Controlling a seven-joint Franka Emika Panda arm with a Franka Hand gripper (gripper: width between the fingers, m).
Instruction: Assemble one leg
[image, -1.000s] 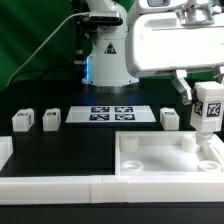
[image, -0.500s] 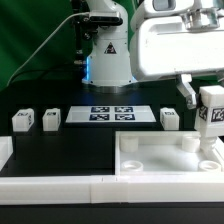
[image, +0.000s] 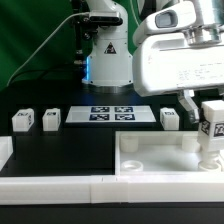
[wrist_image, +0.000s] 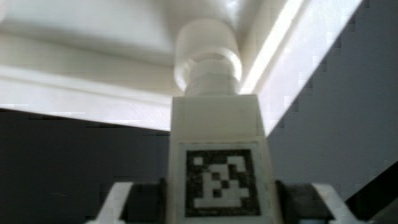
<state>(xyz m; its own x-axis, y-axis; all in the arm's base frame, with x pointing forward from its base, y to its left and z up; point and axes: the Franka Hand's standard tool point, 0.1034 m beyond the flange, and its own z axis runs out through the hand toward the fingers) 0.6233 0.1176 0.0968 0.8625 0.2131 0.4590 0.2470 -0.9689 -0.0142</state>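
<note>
The gripper (image: 209, 108) is clamped narrowly on the leg (image: 212, 124), with one finger (wrist_image: 125, 205) against each side of the block. The tag face is turned toward the wrist camera. The leg hangs upright with its round peg (wrist_image: 210, 62) pointing down at the corner of the square tray part (image: 150, 160) on the exterior view's right. The tip seems to meet the tray there. The wrist view is too blurred to tell whether it touches the tray or stands just above it.

The tray's raised wall runs close by the peg on two sides, so there is little room at that corner. That corner also lies at the very edge of the exterior view.

Behind the tray, one spare leg (image: 170, 118) stands near the gripper but apart from it, just beside the marker board (image: 112, 114). Two more legs (image: 36, 120) stand beyond the board's other end, well apart. The black table (image: 60, 150) on the exterior view's left of the tray lies open. The arm's base (image: 108, 55) rises behind the board.
</note>
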